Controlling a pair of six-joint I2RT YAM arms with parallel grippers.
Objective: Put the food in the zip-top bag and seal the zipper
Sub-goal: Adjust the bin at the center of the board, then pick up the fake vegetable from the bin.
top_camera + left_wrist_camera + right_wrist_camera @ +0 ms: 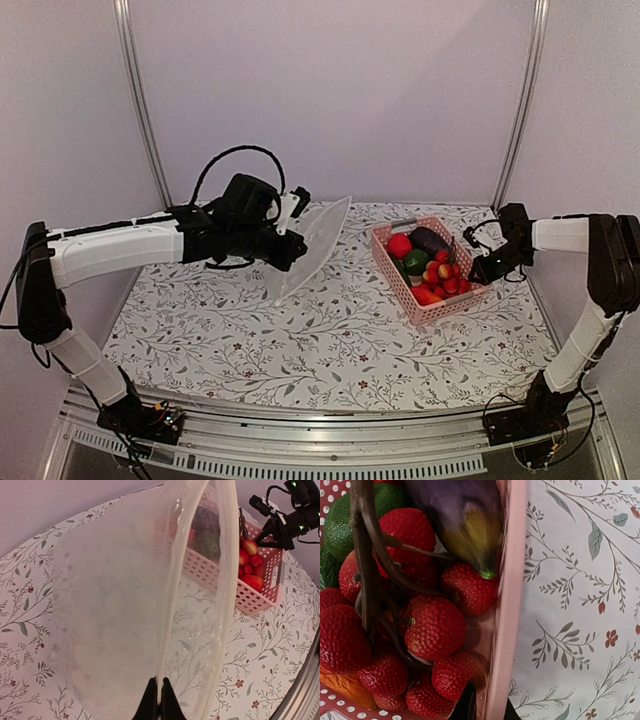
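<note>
Bag pinched in left gripper — food sits in basket.

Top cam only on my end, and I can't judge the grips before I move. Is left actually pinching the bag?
Observer: Yes. The left wrist view shows the left gripper shut on the zipper at the rim of the zip-top bag.
Operator: Mouth open?
Observer: Open. The two rim strips stand well apart, and the mouth faces the pink basket.
Operator: And right?
Observer: The right gripper is part open over the basket's wall, with one fingertip inside by the red fruits and one outside. It holds no food.
</note>
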